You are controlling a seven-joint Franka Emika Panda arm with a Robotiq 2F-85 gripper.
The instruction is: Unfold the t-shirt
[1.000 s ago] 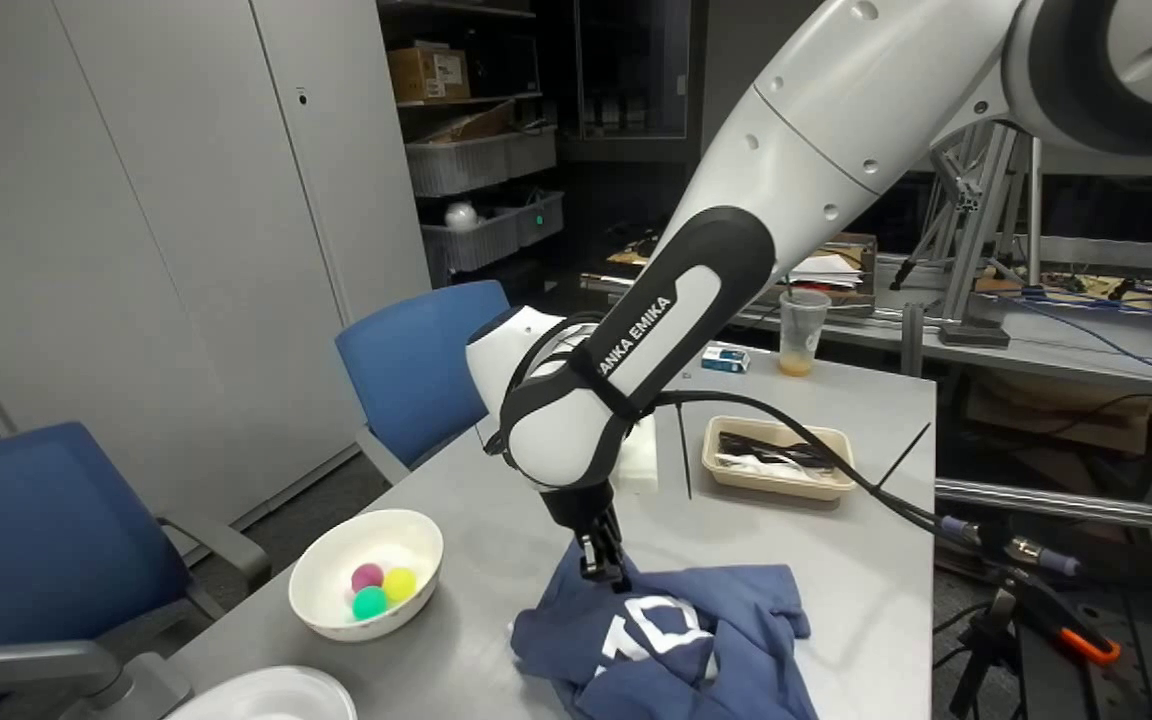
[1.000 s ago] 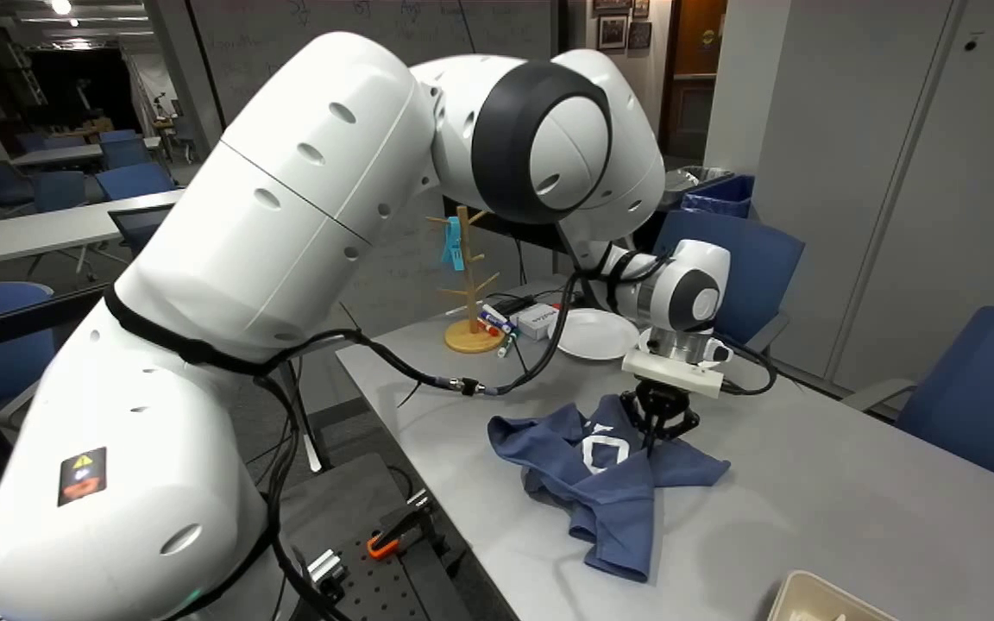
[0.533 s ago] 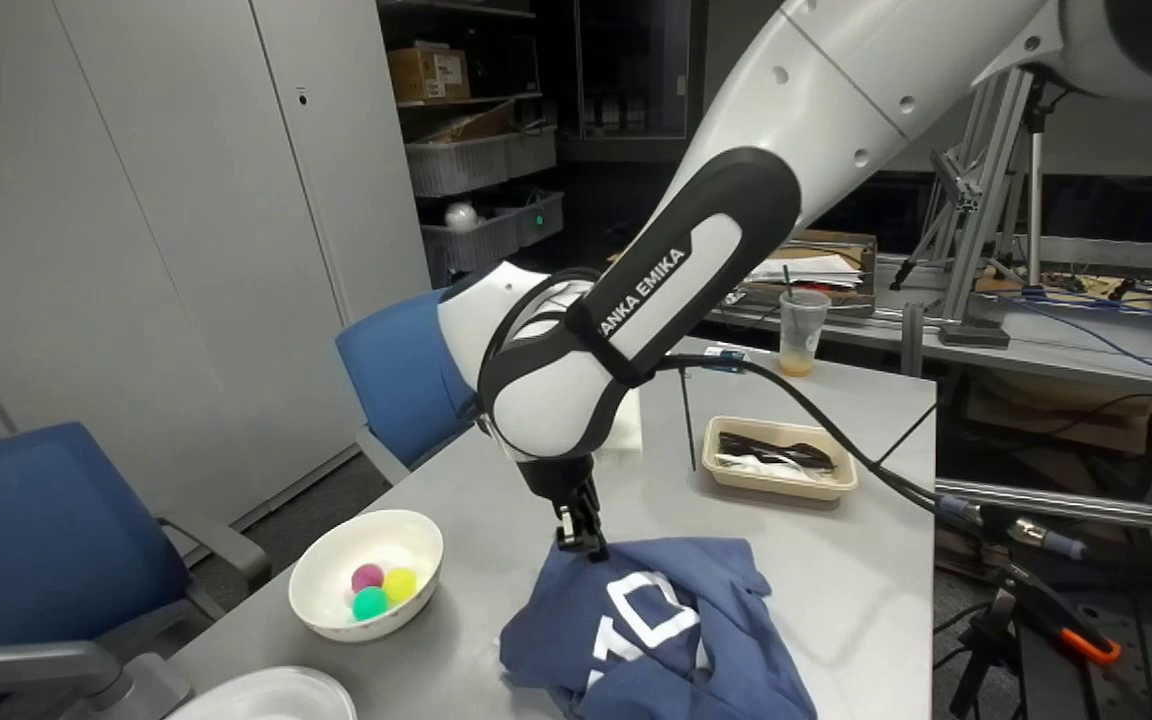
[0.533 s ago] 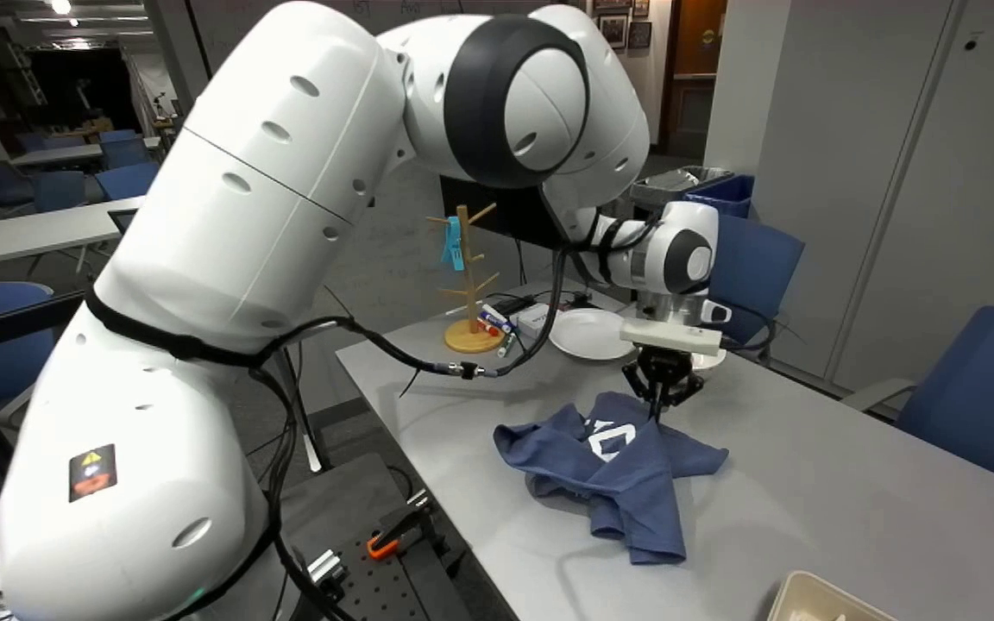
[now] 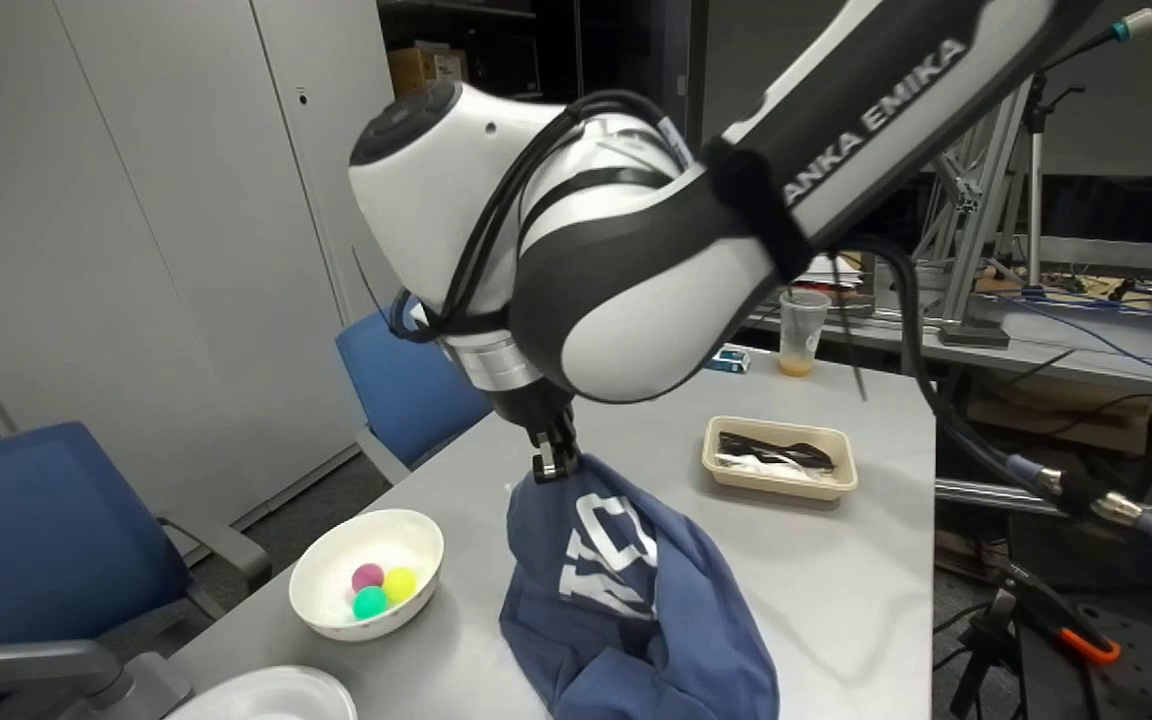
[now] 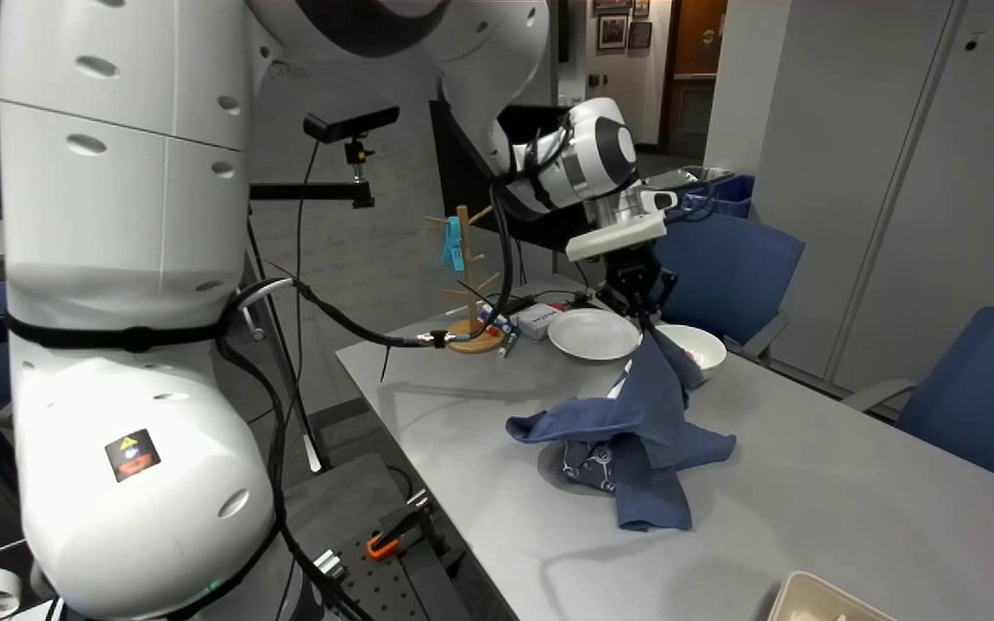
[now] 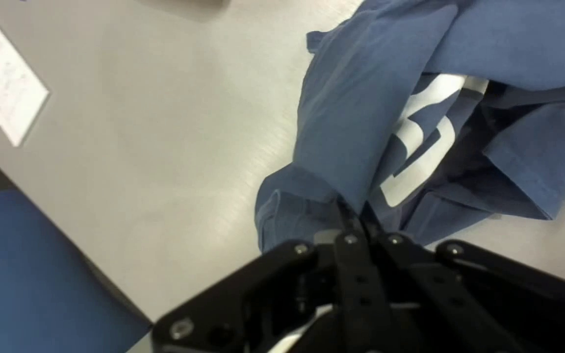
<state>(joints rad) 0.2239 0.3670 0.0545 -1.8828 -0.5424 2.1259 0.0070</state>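
The black gripper (image 5: pixel 556 466) had its jaws closed on a blue cloth t-shirt (image 5: pixel 626 640), pinching a gathered part of it above the grey smooth-topped table (image 5: pixel 846 570), near the round white bowl (image 5: pixel 328 565). From the jaws the shirt slanted down to the table, its lower folds bunched there near the bowl. Just which edge of the shirt was held could not be told from the wrist view, dark at that spot. There, white printed lettering (image 7: pixel 417 172) showed between folds. In the bowl lay a purple ball (image 5: pixel 367 576), a yellow ball (image 5: pixel 400 584) and a green ball (image 5: pixel 369 602), 3 in all. A round white plate (image 6: pixel 592 336) lay near the bowl, and a light wooden peg stand (image 6: pixel 467 289) with a light-blue clip (image 6: pixel 452 246) stood farther from it. A rectangular beige tray (image 5: pixel 781 486) of black and white pieces (image 5: pixel 781 450) stood well apart from the bowl; a clear plastic cup (image 5: pixel 803 325) stood farther off
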